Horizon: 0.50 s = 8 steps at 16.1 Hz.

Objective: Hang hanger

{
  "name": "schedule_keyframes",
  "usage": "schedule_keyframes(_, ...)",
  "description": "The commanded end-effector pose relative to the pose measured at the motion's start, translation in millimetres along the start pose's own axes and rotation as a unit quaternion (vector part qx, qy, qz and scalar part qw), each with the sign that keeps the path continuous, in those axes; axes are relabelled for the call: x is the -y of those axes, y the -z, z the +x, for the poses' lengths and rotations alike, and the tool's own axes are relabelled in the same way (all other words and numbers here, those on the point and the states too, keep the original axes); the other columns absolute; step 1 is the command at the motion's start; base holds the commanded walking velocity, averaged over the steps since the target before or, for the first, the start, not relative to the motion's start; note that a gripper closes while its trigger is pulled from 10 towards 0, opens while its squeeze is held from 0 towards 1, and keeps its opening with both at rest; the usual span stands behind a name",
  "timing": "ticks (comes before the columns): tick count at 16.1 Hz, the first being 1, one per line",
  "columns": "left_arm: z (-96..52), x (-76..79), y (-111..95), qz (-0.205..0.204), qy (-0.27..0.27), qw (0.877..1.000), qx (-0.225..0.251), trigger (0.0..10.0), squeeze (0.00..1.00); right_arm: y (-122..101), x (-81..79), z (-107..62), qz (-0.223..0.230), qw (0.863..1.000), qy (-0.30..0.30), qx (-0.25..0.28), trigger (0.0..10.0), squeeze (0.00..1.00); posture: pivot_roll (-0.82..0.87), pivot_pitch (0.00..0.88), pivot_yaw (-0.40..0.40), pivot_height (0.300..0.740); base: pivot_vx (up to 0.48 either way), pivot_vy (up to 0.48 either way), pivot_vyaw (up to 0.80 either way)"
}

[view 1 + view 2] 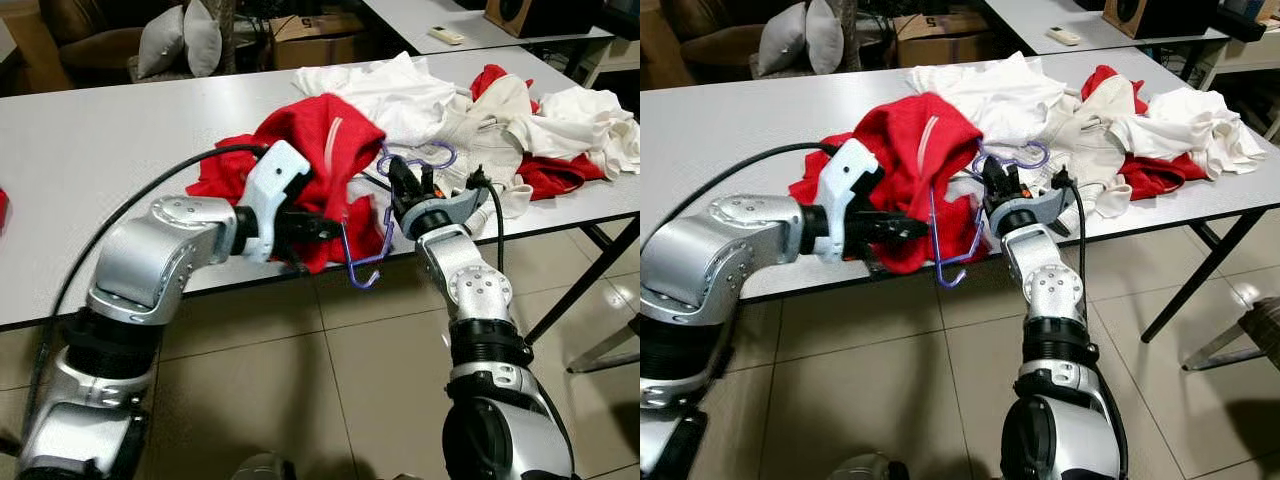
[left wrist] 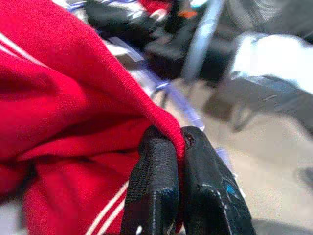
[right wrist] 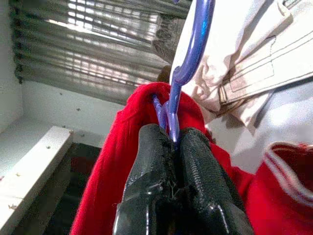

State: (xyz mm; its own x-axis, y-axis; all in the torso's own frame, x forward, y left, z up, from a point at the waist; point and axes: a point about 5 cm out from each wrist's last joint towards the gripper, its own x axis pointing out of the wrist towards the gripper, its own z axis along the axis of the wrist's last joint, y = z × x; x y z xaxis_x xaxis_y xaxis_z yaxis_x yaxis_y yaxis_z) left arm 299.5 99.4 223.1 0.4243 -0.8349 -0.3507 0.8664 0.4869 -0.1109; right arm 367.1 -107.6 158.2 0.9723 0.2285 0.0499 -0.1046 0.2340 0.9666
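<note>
your purple hanger [image 1: 372,255] hangs off the front edge of the white table [image 1: 90,150], the end of one arm curling below the table edge and its upper loop [image 1: 432,152] lying up on the tabletop among the clothes. your right gripper [image 1: 410,192] has it: in the right wrist view the two black fingers [image 3: 151,181] are pressed together on the thin purple bar [image 3: 172,117], with red cloth just behind and a cream garment [image 3: 254,63] beside it.

the red garment [image 1: 320,150] is bunched on the table right beside the hanger, and part of it drapes over the front edge, touching the hanger's bar. your left gripper [image 1: 322,232] reaches in from the left at that draped edge; in the left wrist view its fingers [image 2: 151,191] are closed tight, pinching a fold of the red cloth [image 2: 73,107] between them, a white stripe visible on the fabric.

behind and to the right you have a heap of white clothes [image 1: 400,90] mixed with more red pieces [image 1: 545,175], spread toward the far right end of the table. farther back there are two grey cushions [image 1: 182,40], a cardboard box [image 1: 315,38] and a second table with a remote [image 1: 445,36] on it. the floor below is tiled.
</note>
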Motion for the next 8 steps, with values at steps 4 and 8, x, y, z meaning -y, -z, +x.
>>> schedule_keyframes(4,-6.3,25.5,-14,-0.03,0.115,0.993,0.026,0.0,0.0,62,-60.3,22.4,0.118,0.991,-0.063,-0.017,10.0,0.0,0.09,0.004,0.04,0.74,0.0,0.0,0.0)
schedule_keyframes(8,-10.9,31.7,-9,-0.039,0.134,0.99,0.019,0.0,0.0,67,-63.8,25.8,0.108,0.992,-0.061,-0.02,10.0,0.0,0.09,0.0,0.032,0.74,0.0,0.0,0.0)
